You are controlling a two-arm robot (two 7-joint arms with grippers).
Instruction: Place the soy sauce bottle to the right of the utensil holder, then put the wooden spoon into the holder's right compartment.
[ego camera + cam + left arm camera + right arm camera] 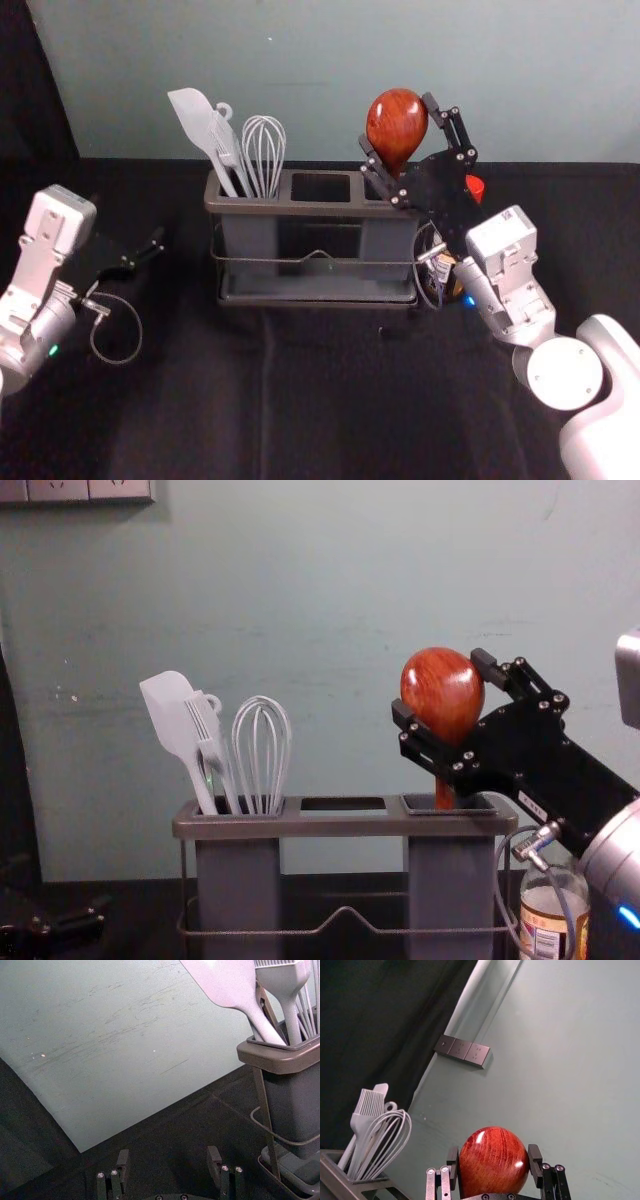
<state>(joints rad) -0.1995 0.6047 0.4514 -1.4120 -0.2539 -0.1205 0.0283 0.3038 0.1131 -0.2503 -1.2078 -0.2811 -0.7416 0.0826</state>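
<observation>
1. At my far left, the left gripper waits low beside the holder, its fingers apart and grasping nothing; it poses little risk unless it swings in.
2. The spatula and whisk lean in the left compartment. A hard nudge to the utensil holder could rattle them or tip it.
3. The wooden spoon is upright, its handle in the mouth of the right compartment. If tilted, it might catch the rim.
4. Over that compartment, the right gripper clasps the spoon's round, glossy bowl, which could slip or twist; uneven release could flick it sideways.
5. The soy sauce bottle stands just right of the holder, behind the looping cable, which might snag it as the arm withdraws.
</observation>
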